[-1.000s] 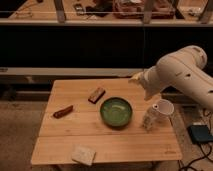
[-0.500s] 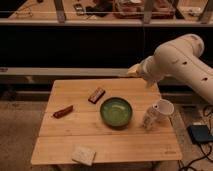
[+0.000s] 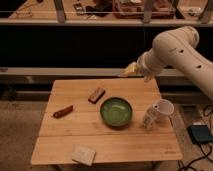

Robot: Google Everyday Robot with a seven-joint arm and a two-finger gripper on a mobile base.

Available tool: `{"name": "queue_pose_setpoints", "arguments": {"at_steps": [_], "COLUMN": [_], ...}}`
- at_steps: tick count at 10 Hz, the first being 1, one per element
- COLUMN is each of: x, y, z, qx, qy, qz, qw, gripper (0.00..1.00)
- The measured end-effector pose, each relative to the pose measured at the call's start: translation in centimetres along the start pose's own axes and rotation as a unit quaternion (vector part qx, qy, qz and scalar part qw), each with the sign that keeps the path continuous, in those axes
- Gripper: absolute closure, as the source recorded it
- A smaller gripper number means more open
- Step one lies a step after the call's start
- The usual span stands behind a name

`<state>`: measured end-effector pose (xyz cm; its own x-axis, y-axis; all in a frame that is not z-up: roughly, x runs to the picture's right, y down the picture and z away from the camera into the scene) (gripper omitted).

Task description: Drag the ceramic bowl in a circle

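The gripper [image 3: 131, 70], fingers apart and empty, hovers above and behind the round glossy green ceramic bowl [image 3: 116, 111]; it likely needs a firm hold on that bowl's rim before circling.

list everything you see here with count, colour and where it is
table: 1, light wood, centre of view
ceramic bowl: 1, glossy green, middle of the table, slightly right
mug: 1, white, near the table's right edge, tilted
small whitish item: 1, front-left of the mug, kind unclear
brown bar: 1, brown, behind and left of the bowl
stick-shaped item: 1, red-brown, left side of the table
pale pad: 1, off-white, front edge of the table
dark box: 1, dark blue-grey, floor right of the table
robot arm: 1, white, upper right
gripper: 1, yellowish, open and empty, above the table's back edge
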<state>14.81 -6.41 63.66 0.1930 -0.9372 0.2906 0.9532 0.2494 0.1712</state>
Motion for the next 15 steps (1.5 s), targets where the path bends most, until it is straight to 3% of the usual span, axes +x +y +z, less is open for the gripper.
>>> {"name": "queue_pose_setpoints", "arguments": {"at_steps": [1,2,4,6,8,9,13,15], "x": [-0.1,-0.2,-0.3,0.2,0.3,0.3,0.3,0.4], "y": [0.1,0.9,2.9,4.1,3.9,3.8,3.8,4.2], "z": [0.1,1.0,4.4,8.2,11.2,12.0,12.0,12.9], "qx": [-0.001,-0.014,-0.040,-0.043,-0.029,-0.024,-0.025,-0.034], "qy": [0.000,0.001,-0.002,-0.002,-0.008,-0.011,-0.010,-0.012], "qz": [-0.002,-0.016,-0.059,-0.106,-0.141,-0.149,-0.151,-0.158], "qw": [1.0000,0.9998,0.9975,0.9934,0.9896,0.9884,0.9882,0.9867], "gripper": [0.35,0.35,0.35,0.35,0.35,0.35,0.35,0.35]}}
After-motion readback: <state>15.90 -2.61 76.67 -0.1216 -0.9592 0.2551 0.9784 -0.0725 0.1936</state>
